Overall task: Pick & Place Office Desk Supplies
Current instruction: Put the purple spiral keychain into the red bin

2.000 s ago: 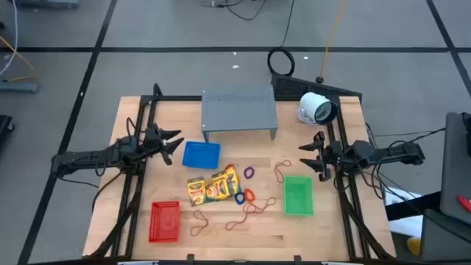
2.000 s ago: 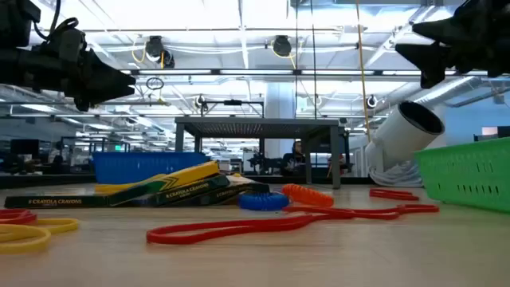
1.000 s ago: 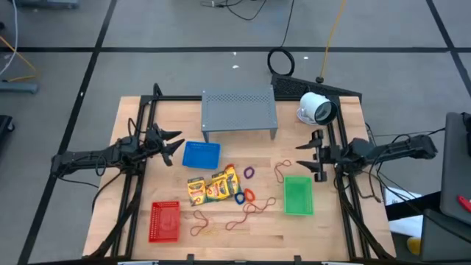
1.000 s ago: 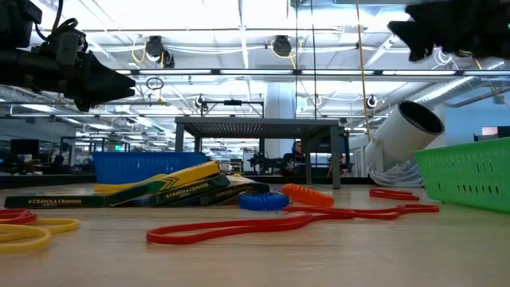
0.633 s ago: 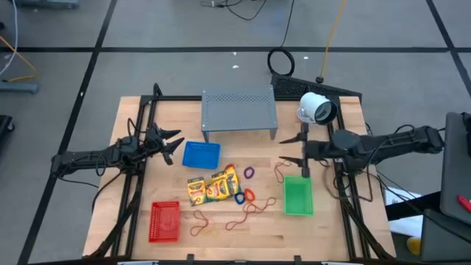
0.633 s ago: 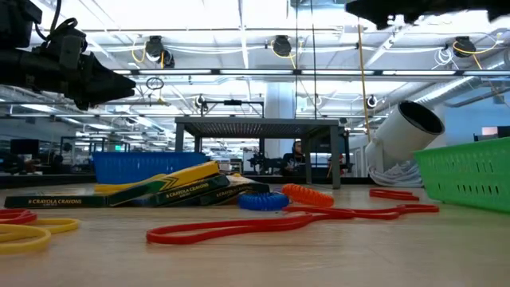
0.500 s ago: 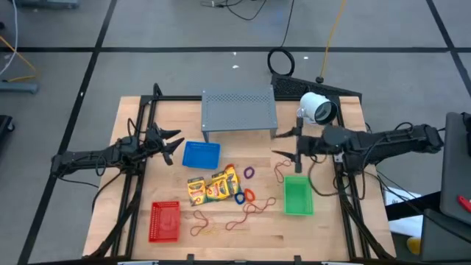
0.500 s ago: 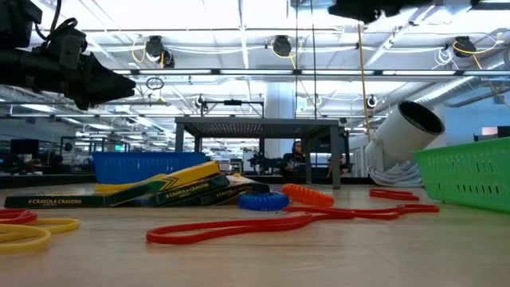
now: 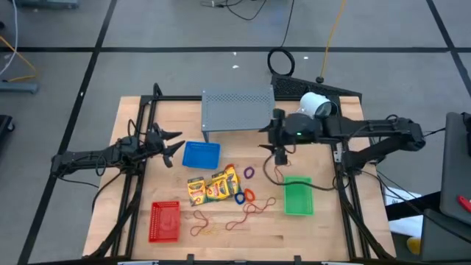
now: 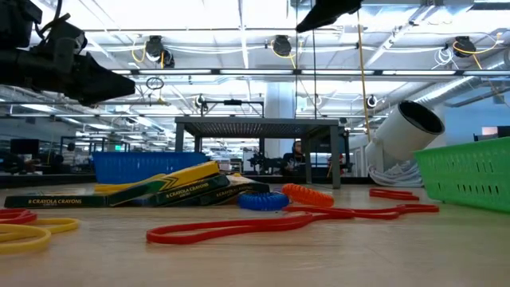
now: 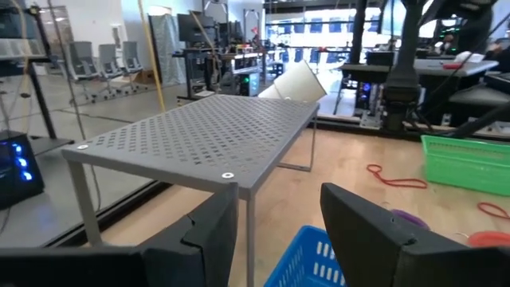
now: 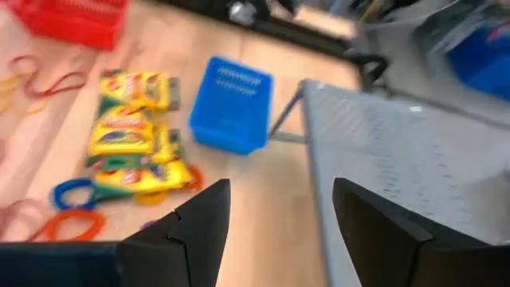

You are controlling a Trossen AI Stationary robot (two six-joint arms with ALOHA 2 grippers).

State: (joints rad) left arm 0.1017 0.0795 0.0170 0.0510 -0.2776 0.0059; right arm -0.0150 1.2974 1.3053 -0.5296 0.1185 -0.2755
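Three crayon packs (image 9: 213,185), long axes diagonal

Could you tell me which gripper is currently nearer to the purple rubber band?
The right. The right gripper hovers high above the table near the grey stand, fingers open; the left gripper waits beyond the blue basket.

My high camera hangs over the table (image 9: 147,118), looking down at a slant on all of it; my low one sits at tabletop level at the near edge, facing the far room; my left wrist camera looks rightward, close to the grey stand (image 11: 199,139); my right wrist camera looks down leftward; both wrist views share the blue basket (image 12: 231,105) and that stand.
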